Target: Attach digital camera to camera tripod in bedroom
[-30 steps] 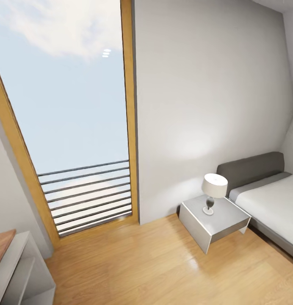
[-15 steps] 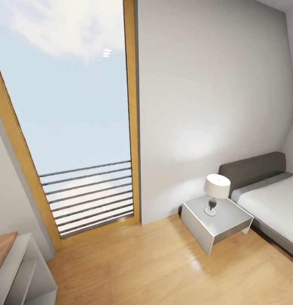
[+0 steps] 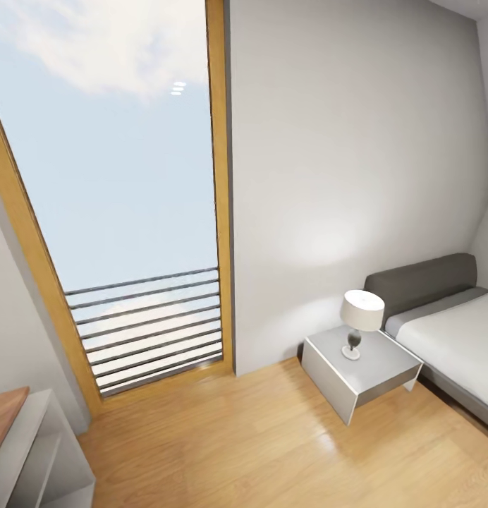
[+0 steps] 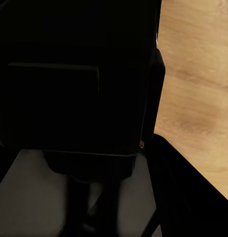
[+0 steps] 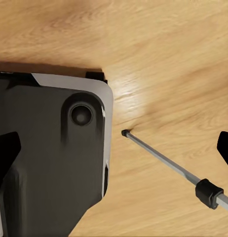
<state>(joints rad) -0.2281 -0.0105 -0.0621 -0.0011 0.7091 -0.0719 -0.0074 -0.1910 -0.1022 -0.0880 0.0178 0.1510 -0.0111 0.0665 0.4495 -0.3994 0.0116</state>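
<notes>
As the head swung a little to the left over the last second, the tall window [image 3: 131,176], the bedside table [image 3: 388,368] with its lamp [image 3: 362,310] and the bed [image 3: 455,339] all slid slightly right in the head view. The drift has now nearly stopped, so I'd judge the robot is settling its gaze on this corner of the bedroom rather than working yet. Down by its base [image 5: 55,148], a silver leg of the camera tripod [image 5: 163,160] slants to the wood floor [image 5: 168,59], its black foot just beside the base's corner. The right gripper [image 5: 115,150] hangs spread wide and empty above it. I cannot tell the left gripper's state from its dark wrist view. Finding the digital camera comes next, I'd guess.
</notes>
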